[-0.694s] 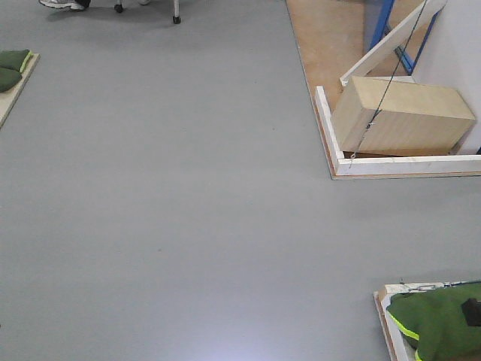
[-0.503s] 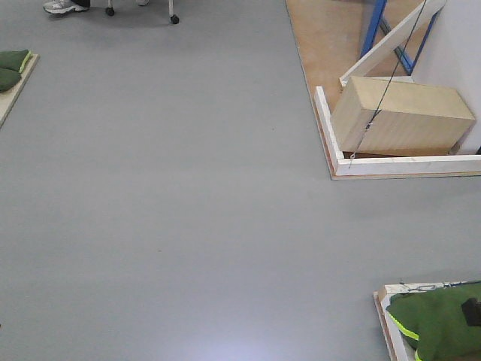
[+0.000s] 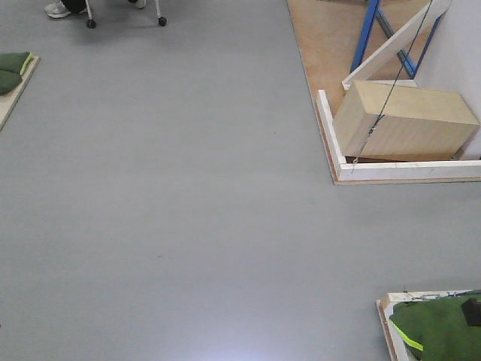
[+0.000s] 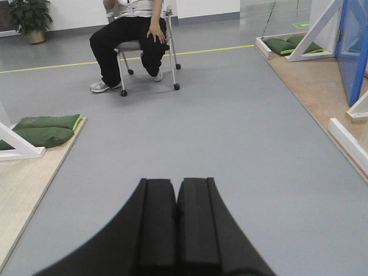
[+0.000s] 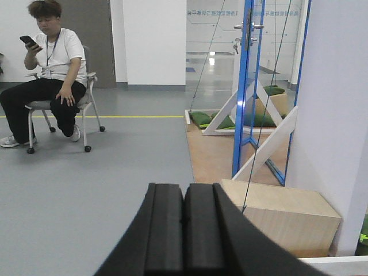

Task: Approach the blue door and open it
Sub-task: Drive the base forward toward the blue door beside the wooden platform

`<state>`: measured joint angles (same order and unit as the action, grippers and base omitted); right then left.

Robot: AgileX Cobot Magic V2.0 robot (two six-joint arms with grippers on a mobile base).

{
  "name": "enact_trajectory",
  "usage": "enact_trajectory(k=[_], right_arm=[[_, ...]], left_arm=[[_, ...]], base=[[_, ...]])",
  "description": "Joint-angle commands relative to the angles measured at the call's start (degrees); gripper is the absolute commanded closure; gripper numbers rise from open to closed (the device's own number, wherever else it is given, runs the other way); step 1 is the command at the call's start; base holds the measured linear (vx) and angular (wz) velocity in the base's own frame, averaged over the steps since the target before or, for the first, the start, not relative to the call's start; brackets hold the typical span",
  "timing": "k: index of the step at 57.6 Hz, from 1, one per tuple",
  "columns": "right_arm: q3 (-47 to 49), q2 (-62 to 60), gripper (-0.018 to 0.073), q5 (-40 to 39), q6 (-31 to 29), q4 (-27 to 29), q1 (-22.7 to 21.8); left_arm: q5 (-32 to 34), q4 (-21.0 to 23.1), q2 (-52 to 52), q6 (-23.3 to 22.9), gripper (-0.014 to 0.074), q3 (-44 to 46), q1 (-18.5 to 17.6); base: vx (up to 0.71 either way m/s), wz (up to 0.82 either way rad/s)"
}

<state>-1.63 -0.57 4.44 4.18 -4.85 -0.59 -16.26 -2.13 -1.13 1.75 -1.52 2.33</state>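
The blue door (image 5: 241, 86) stands ahead on the right in the right wrist view, a tall glossy panel in a blue frame with a steel lever handle (image 5: 253, 26) near the top. The left wrist view catches its blue face (image 4: 352, 52) at the right edge. The front view shows only its blue foot (image 3: 367, 34) at the top right. My left gripper (image 4: 176, 184) is shut and empty, low over the grey floor. My right gripper (image 5: 184, 187) is shut too, with nothing between its fingers. Both are well short of the door.
A person (image 5: 49, 63) sits on a wheeled chair (image 4: 146, 54) ahead on the left. A pale wooden box (image 3: 402, 120) lies inside a white-edged platform (image 3: 406, 170) by the door, with white slanted braces (image 5: 267, 144) and a cord. Green sandbags (image 4: 43, 129) lie on wooden platforms at the sides.
The front view has crept forward: the box and the green cloth at the bottom right slid down the frame, and more of the blue frame and the chair's wheels show at the top.
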Motion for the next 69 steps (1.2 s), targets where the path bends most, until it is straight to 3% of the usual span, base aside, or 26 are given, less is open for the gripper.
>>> enact_trajectory(k=[1,57,69], right_arm=[[-1.14,-0.96,0.0557,-4.79,-0.38,-0.64,-0.29],[-1.14,-1.06,0.0557,-4.84,-0.38,-0.64,0.29],[-1.14,-1.08,0.0557,-4.84,-0.38,-0.64,-2.05]], left_arm=[[4.94,0.45,-0.48,-0.14,0.0526,-0.26,0.12],[4.94,0.45,-0.5,-0.14,0.0526,-0.26,-0.11],[4.94,0.45,-0.5,-0.14,0.0526,-0.26,-1.46]], base=[[0.1,0.0],[0.19,0.02],[0.29,0.14]])
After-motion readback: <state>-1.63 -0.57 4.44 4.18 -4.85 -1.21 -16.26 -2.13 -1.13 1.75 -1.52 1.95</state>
